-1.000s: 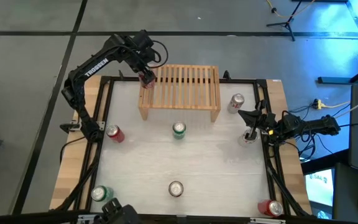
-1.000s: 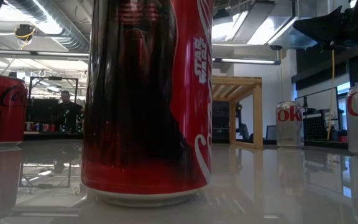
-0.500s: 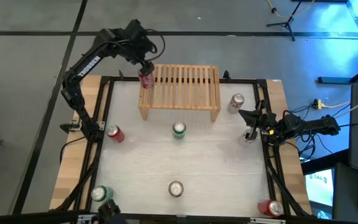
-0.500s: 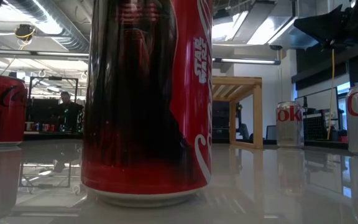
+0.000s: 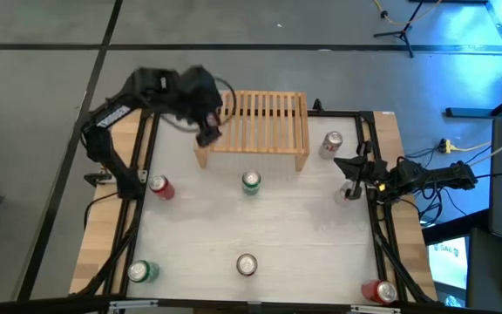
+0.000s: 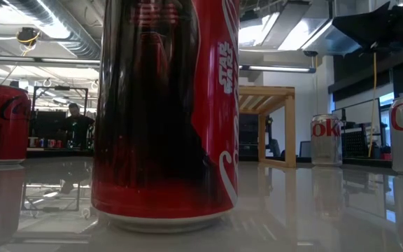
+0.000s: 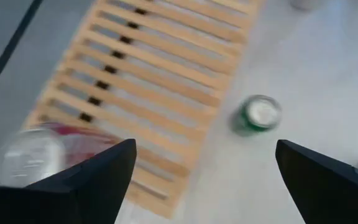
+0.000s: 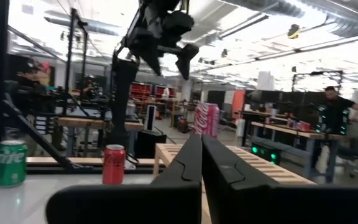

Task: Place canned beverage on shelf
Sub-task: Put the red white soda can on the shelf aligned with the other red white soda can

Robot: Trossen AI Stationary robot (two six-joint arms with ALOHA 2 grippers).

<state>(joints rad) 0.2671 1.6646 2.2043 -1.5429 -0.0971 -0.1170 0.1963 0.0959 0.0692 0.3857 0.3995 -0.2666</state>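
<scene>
The left gripper (image 5: 208, 133) hangs released, jaws spread wide, just above the red can (image 8: 206, 119) standing at the shelf (image 5: 260, 122) corner below it. Its fingers are clear of that can. The right gripper (image 5: 349, 166) waits clenched over the desk (image 5: 303, 244).

Probably a robotics lab: exposed ceiling ducts (image 6: 61, 31), workbenches (image 8: 278, 130), a person (image 8: 335, 115) behind.

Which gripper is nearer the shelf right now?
Left. The left gripper hovers open at the shelf's left end; the right gripper, shut, waits off beyond its right end.
</scene>
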